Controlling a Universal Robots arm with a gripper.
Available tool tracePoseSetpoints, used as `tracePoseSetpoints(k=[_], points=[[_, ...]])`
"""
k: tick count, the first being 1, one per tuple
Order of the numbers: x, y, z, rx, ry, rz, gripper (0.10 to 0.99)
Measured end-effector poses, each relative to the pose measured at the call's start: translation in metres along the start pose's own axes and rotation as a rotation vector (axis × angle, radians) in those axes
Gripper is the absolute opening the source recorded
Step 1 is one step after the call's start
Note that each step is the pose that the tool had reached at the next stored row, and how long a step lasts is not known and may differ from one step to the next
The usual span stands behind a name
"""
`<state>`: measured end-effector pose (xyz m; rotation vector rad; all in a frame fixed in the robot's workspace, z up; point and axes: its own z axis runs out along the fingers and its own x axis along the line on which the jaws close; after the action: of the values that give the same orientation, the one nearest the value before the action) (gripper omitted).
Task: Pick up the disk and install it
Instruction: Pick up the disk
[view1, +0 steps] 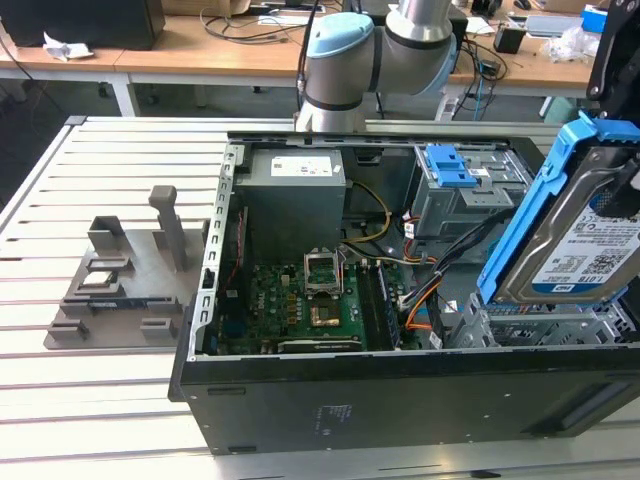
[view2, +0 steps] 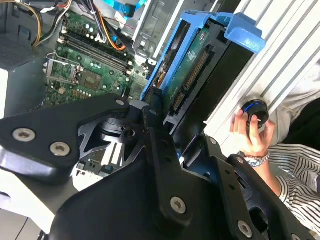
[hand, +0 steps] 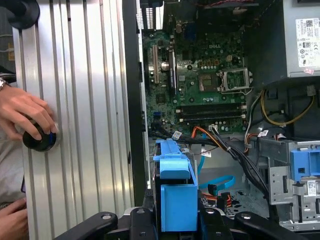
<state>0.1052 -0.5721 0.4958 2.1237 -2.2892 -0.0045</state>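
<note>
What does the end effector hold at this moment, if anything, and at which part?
The end effector holds the disk, clamped at the end of its blue frame nearest the wrist.

In the exterior view the arm, grey with pale blue joint caps, stands upright at the far side and bends toward the exterior view's right. In the first wrist view the gripper has its black fingers clamped on the disk. A person's hand lies palm down, fingers curled; a second hand sits near it
</note>
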Motion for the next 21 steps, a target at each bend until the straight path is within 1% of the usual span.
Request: tracePoseSetpoints(k=[2,4,6,8,9,11,13,17,19,21], points=[[-0.0004,-0.0045,0.0002,0.0,0.0001,0.0,0.365],[-0.0008,-0.0102,0.0028,0.0,0.0006,0.0,0.365],[-0.001,-0.012,0.0048,0.0,0.0006,0.0,0.365],[-0.0012,-0.0136,0.0097,0.0,0.0006,0.0,0.365],[-0.0021,-0.0162,0.0116,0.0,0.0006,0.0,0.365],[-0.0089,-0.0208,0.0132,0.0,0.0006,0.0,0.365],[-0.0144,-0.0222,0.016,0.0,0.0006,0.0,0.365],[-0.0182,-0.0222,0.0224,0.0,0.0007,0.0,0.365],[-0.0198,-0.0222,0.0289,0.0,0.0005,0.0,0.365],[-0.0209,-0.0221,0.0328,0.0,0.0005,0.0,0.365]])
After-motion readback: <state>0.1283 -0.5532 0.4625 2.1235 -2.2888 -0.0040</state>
